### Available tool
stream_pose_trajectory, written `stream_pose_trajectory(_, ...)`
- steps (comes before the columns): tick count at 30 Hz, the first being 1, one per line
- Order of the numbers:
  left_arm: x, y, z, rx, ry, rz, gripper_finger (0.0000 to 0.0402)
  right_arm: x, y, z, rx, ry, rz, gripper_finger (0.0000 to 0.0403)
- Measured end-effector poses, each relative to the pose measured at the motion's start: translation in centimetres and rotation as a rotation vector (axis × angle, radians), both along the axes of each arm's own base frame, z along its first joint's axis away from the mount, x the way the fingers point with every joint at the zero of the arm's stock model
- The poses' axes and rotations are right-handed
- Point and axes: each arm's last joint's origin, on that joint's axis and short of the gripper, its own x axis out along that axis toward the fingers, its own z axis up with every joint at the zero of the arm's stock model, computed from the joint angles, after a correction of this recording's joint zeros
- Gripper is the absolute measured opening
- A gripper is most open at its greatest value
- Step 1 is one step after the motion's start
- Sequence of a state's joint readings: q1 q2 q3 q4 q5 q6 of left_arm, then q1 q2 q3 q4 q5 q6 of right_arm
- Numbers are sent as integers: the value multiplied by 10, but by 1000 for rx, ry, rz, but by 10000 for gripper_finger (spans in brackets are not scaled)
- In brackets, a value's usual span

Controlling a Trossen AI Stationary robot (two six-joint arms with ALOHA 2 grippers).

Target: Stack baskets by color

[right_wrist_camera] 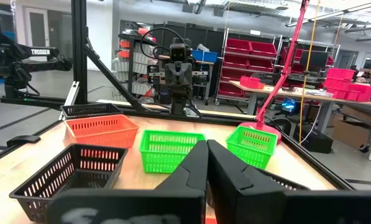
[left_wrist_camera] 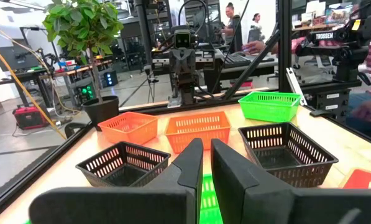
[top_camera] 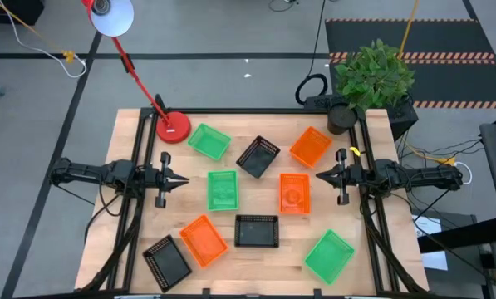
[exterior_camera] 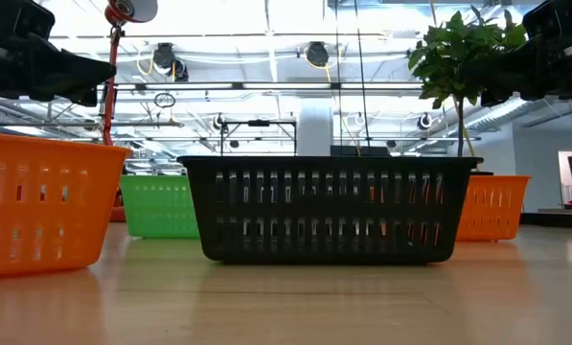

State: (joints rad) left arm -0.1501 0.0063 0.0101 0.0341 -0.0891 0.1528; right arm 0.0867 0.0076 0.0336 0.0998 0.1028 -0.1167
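Nine small rectangular mesh baskets with open tops lie scattered, none stacked, on the wooden desk (top_camera: 139,133). All are alike in size, with slotted walls and a plain rim. Three are green: one (top_camera: 208,140) near the red lamp base (top_camera: 173,128), one (top_camera: 223,189) in the middle just beside the left pincer (top_camera: 184,180), and one (top_camera: 329,255) tilted at the front right corner. Three are orange: one (top_camera: 310,146) at the back right near the potted plant (top_camera: 372,73), one (top_camera: 294,193) in the middle just ahead of the right pincer (top_camera: 320,174), and one (top_camera: 203,240) at the front left. Three are black: one (top_camera: 257,156) turned at an angle between the back green and back orange baskets, one (top_camera: 256,231) at front centre, and one (top_camera: 166,259) at the front left corner, touching or nearly touching the orange one beside it.

The left pincer hovers at the desk's left side, its fingers (left_wrist_camera: 190,163) nearly together with a narrow gap and nothing between them. The right pincer hovers at the right side, fingers (right_wrist_camera: 194,165) pressed together, empty. The two point toward each other across the baskets.
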Motion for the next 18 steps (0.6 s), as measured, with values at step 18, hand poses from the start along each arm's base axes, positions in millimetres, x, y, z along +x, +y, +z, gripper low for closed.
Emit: stream_pose_trajectory(18, 0, 0, 0, 0, -1, 0, 35, 0, 0, 0, 0, 0, 0, 0)
